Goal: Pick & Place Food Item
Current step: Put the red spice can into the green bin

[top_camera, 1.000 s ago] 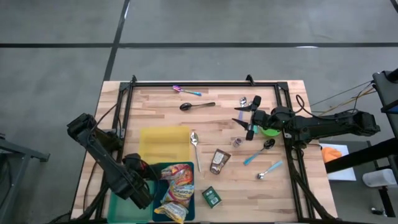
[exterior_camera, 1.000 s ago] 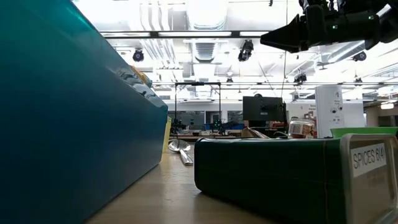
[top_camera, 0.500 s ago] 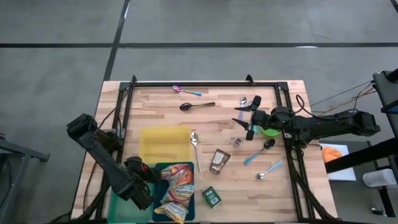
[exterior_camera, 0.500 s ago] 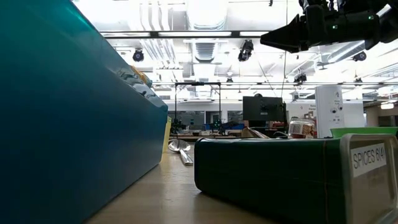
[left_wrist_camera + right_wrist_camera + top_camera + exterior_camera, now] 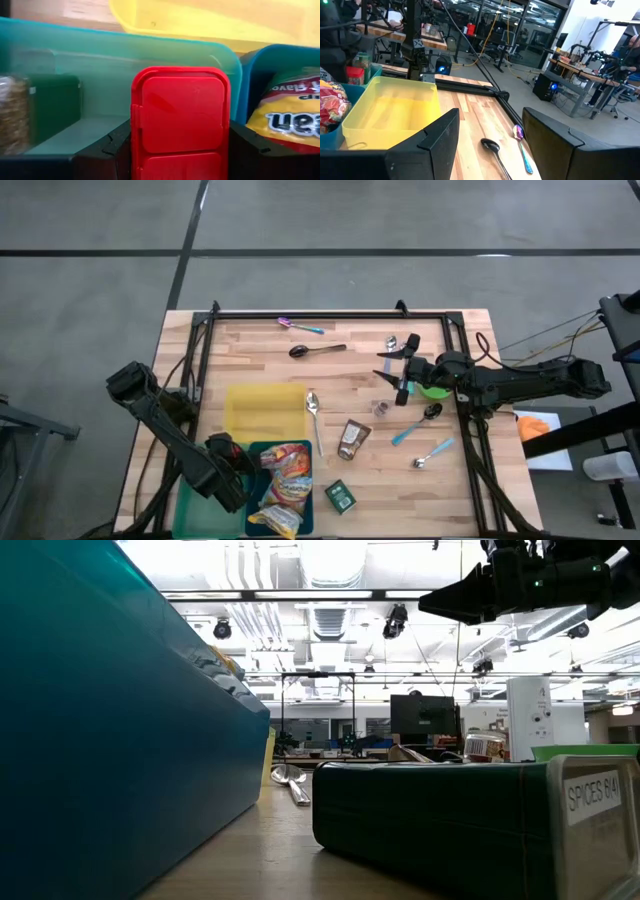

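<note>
- Bkgd: big open lab w/ ceiling lights, benches and monitors beyond the light wooden-plank tabletop (image 5: 350, 480), which has a black metal frame round its edge.
- Left end effector (image 5: 228, 477) sits at the tabletop's 7 o'clock corner, over the translucent teal plastic bin (image 5: 150, 55); fingers clamped on a red rectangular flip-lid plastic container (image 5: 180, 122), the food item in hand.
- Key relation, judged: the red container stands upright, long axis vertical, hanging above the teal bin's floor. A drop spot lies straight below; the yellow plastic tray (image 5: 264, 412) is at 12 o'clock from it, and the blue plastic bin (image 5: 318, 516) w/ a red-yellow snack bag (image 5: 284, 472) at 3 o'clock.
- Left arm is far nearer these bins than the right.
- Right end effector (image 5: 396, 376) hovers at 2–3 o'clock of the tabletop, fingers apart, empty, near a green bowl (image 5: 436, 392).
- Also on the surface: dark green spice tin (image 5: 340, 496), brown pouch (image 5: 352, 438), small jar (image 5: 381, 409), several spoons incl. a black one (image 5: 316, 351).
</note>
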`<control>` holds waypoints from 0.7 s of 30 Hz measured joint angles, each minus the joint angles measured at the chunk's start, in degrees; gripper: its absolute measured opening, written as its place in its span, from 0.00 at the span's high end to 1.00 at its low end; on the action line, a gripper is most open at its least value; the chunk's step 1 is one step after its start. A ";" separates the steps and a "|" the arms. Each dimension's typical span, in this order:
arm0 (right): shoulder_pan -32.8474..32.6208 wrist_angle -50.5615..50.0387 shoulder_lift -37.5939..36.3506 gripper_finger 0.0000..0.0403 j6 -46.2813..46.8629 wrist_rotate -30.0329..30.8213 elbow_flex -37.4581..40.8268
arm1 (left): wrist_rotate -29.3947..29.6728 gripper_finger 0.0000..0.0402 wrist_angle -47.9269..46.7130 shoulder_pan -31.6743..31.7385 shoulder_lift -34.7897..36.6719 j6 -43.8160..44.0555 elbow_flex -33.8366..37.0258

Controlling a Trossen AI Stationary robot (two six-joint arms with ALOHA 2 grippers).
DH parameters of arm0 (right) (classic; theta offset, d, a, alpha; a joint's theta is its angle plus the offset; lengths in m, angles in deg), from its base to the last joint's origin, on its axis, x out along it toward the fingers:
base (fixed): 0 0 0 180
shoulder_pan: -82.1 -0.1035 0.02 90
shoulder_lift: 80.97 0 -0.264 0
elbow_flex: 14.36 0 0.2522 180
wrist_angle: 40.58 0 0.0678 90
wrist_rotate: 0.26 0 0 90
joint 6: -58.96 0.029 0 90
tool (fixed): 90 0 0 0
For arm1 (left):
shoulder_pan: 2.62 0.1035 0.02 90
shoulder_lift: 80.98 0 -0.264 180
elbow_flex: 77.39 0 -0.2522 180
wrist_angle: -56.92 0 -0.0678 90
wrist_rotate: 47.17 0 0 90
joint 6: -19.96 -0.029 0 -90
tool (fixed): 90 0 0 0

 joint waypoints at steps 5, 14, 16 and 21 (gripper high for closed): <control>0.01 -0.01 -0.01 0.47 0.00 0.01 0.00 | -0.06 0.46 1.40 0.00 0.49 -0.02 1.08; 0.02 -0.02 0.00 0.47 0.00 0.02 0.00 | -0.72 0.44 1.49 0.00 0.72 -0.02 1.20; 0.00 -0.02 -0.02 0.47 -0.02 0.00 0.00 | -0.72 0.41 1.55 0.00 0.72 -0.02 1.20; 0.02 -0.02 0.00 0.47 0.00 0.02 -0.02 | -0.74 0.30 1.51 0.00 0.72 -0.02 1.20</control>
